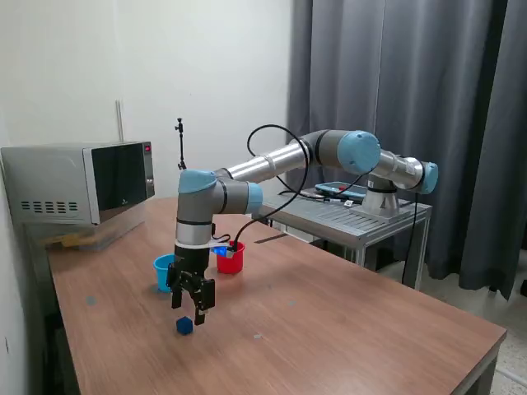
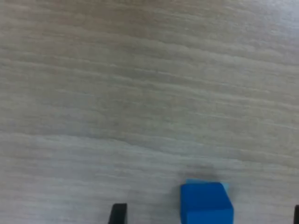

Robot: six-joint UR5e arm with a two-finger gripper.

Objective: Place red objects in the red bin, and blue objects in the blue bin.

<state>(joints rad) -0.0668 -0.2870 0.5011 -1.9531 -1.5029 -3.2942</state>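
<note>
Our gripper (image 1: 188, 306) is hanging open and empty just above a blue cube (image 1: 184, 326) lying on the table (image 1: 346, 329), between our parted fingers. We are judging this cube still unsorted; the blue bin (image 1: 163, 271) and red bin (image 1: 230, 258) are standing behind, their contents hidden from us.

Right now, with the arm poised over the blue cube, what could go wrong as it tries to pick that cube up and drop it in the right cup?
1. In the wrist view the blue cube sits roughly centred between the open fingertips, but closing may still nudge it rather than grip it.
2. The blue cup and red cup stand close together, so the release could land in the wrong cup.
3. The gripper could knock a cup on the way over.
</note>
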